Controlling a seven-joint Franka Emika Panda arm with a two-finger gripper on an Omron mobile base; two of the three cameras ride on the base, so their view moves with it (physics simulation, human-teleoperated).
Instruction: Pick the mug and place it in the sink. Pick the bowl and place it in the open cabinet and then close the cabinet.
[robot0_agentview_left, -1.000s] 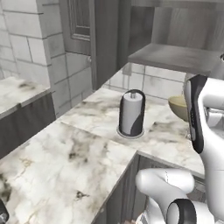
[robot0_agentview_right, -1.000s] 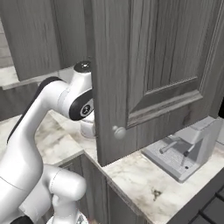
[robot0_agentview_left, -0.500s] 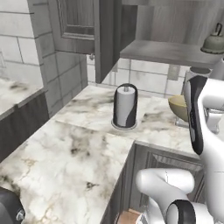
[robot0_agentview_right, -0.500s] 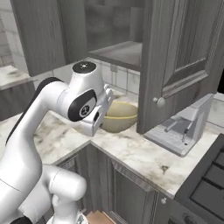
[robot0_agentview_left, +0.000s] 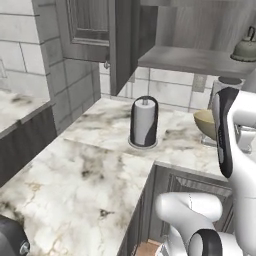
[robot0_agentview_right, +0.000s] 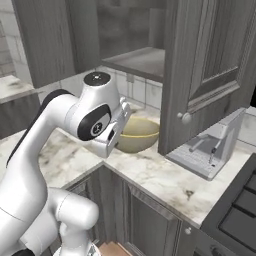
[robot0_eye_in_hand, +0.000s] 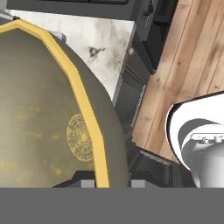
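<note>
The yellowish-tan bowl looms large in the hand view, with its bright yellow rim running down between the two dark fingertips. My gripper is shut on that rim. From the right base camera, the bowl hangs at my hand just over the marble counter, below the open cabinet. The cabinet's raised-panel door stands swung out with its round knob low, and the grey shelf shows inside. My forearm hides part of the bowl in the left base view. The mug and the sink are out of view.
A dark paper-towel holder stands on the counter left of the bowl. A grey coffee machine sits under the open door. A kettle rests on the cabinet shelf. A stove top is at the lower right.
Both base views have shifted as the base drove, bringing the open cabinet's inside and the bowl more into view. The bowl has stayed in my gripper.
</note>
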